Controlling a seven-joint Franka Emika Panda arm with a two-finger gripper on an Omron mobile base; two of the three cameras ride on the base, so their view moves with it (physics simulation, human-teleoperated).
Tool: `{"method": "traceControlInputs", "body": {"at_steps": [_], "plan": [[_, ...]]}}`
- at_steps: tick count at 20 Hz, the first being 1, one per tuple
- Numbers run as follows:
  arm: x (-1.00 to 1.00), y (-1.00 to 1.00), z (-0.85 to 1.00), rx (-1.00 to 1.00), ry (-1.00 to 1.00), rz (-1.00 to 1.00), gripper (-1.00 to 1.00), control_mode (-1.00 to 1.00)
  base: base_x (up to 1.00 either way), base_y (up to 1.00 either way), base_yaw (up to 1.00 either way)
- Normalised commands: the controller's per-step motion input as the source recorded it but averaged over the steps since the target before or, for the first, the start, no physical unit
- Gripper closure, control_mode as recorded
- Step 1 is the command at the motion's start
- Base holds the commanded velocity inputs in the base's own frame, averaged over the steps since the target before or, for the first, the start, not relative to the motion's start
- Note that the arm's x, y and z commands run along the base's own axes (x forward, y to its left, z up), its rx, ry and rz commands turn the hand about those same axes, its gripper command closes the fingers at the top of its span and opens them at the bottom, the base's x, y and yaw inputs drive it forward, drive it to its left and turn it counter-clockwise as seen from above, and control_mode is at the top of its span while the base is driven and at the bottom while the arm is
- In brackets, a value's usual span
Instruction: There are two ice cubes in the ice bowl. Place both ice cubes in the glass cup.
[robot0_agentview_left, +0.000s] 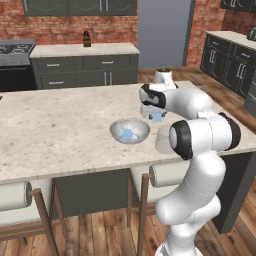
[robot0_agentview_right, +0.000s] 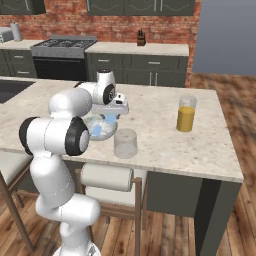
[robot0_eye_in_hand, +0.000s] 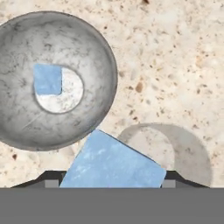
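End effector: the white arm's two-finger end effector (robot0_eye_in_hand: 113, 181) grips a small light-blue translucent ice cube (robot0_eye_in_hand: 114, 164) between its dark tips, lifted above the worktop.
Second cube: another light-blue ice cube (robot0_eye_in_hand: 47, 79) lies in the shallow silver-grey speckled bowl (robot0_eye_in_hand: 89, 52), at 10 o'clock from the held cube in the hand view.
Cup: the clear frosted cylindrical glass cup (robot0_agentview_right: 125, 143) stands on the beige speckled stone worktop (robot0_agentview_left: 60, 125), just beside the bowl.
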Motion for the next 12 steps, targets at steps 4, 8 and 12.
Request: {"method": "traceControlInputs", "body": {"at_steps": [4, 8, 12], "plan": [[-0.64, -0.94, 0.20, 0.24, 0.16, -0.29, 1.00, -1.00, 0.00, 0.00, 0.00], [-0.10, -0.19, 0.00, 0.00, 0.03, -0.06, 1.00, -1.00, 0.00, 0.00, 0.00], [0.00, 0.00, -0.02, -0.10, -0.04, 0.00, 1.00, -1.00, 0.00, 0.00, 0.00]]}}
